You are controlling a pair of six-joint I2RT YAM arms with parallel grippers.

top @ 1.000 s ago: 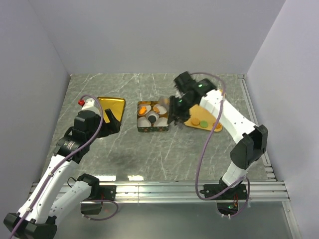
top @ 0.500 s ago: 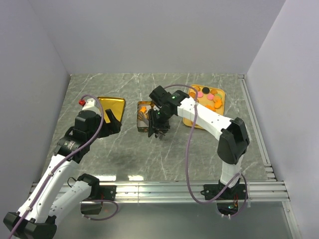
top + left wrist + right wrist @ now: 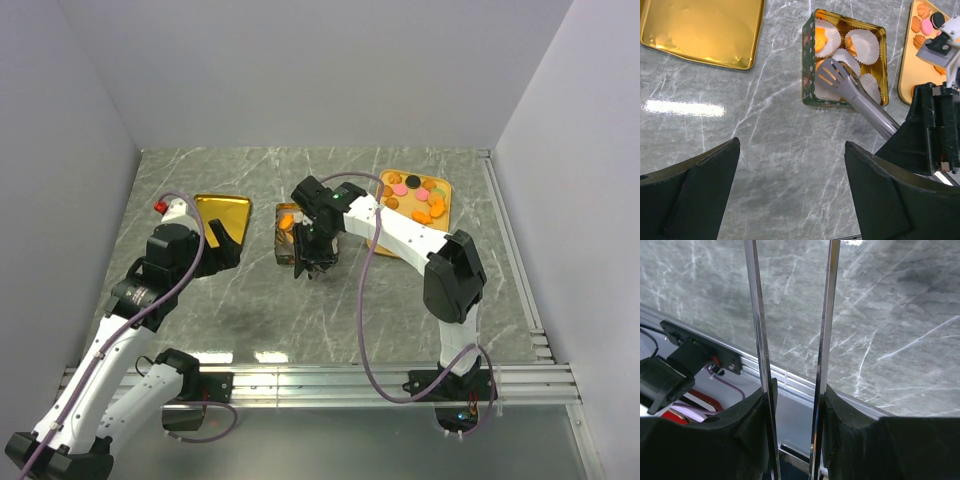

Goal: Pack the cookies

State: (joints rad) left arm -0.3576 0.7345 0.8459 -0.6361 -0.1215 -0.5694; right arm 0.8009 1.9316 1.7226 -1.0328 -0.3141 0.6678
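My main worry is the tongs (image 3: 855,92). The right end effector (image 3: 792,405) is closed on their two metal arms, with its jaws partly apart around them, and if this squeeze is a little loose the tongs can turn or slide in the pads. Their slotted tip hangs over the paper cups (image 3: 865,42) in the tin (image 3: 807,65); I cannot tell whether a cookie is between the blades. If I go down too low, the tip can crush a cup or push the tin along the counter (image 3: 330,310). Most cookies (image 3: 418,198) lie on the tray (image 3: 907,65) just right of the tin, and a few orange ones sit in the far cups. The left end effector (image 3: 226,243) is wide open and holds nothing; it is near the golden lid (image 3: 700,30) and apart from the tin. The right arm stretches across the gap between tin and tray, so room is small there. The best room to move is over the near part of the counter; the walls are well apart.
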